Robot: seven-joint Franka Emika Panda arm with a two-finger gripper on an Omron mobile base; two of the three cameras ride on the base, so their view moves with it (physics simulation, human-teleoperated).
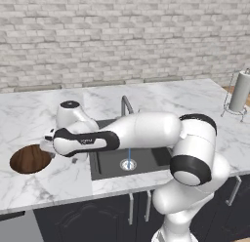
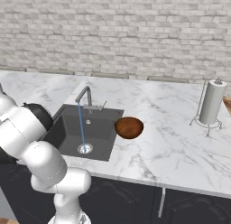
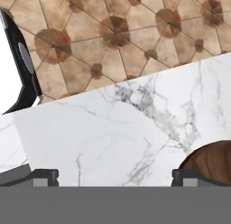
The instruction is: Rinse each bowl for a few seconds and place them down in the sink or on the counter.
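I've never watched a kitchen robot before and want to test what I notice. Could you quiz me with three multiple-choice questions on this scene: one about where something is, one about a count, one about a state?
1. Where is the paper towel roll?
A. in the sink
B. on the counter, right of the sink
C. on the floor

2. How many wooden bowls are there?
A. one
B. two
C. four

3. Is the faucet running?
A. yes
B. no
C. it is covered

Answers:
1 B: it stands upright on the counter.
2 B: one bowl left of the sink, the other bowl at its right.
3 A: a thin stream falls to the drain.
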